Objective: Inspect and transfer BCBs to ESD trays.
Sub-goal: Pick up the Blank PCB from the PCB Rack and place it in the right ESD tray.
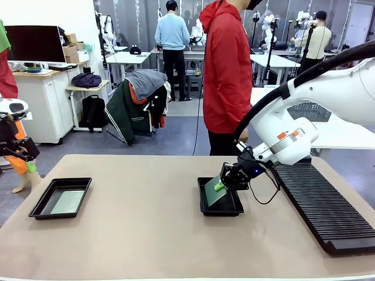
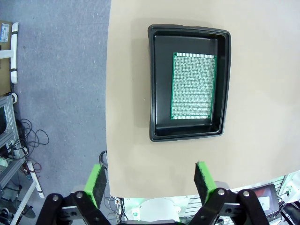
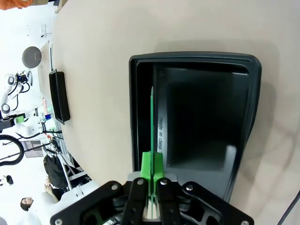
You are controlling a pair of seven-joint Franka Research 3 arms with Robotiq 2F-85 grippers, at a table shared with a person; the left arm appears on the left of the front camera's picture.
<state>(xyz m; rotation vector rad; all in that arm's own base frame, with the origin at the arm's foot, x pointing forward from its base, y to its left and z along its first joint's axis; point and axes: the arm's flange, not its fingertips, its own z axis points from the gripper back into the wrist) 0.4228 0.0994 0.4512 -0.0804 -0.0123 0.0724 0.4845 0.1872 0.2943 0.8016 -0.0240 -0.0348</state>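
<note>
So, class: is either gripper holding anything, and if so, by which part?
The right gripper holds a BCB by one edge, tilted over the middle ESD tray. The left gripper is open and holds nothing.

1. Embossed in small pale letters on the inner floor of the black ESD tray (image 3: pixel 206 117) under the right gripper (image 3: pixel 152 171): "made in china", running sideways beside the edge-on green BCB (image 3: pixel 151 122) pinched between the green pads.
2. On the other ESD tray (image 2: pixel 159 84) in the left wrist view, and on the BCB (image 2: pixel 193 86) lying flat in it: no legible lettering, only a fine dot grid.
3. On the cardboard boxes (image 1: pixel 73 47) stacked on the far cabinet: print too small to read.
</note>
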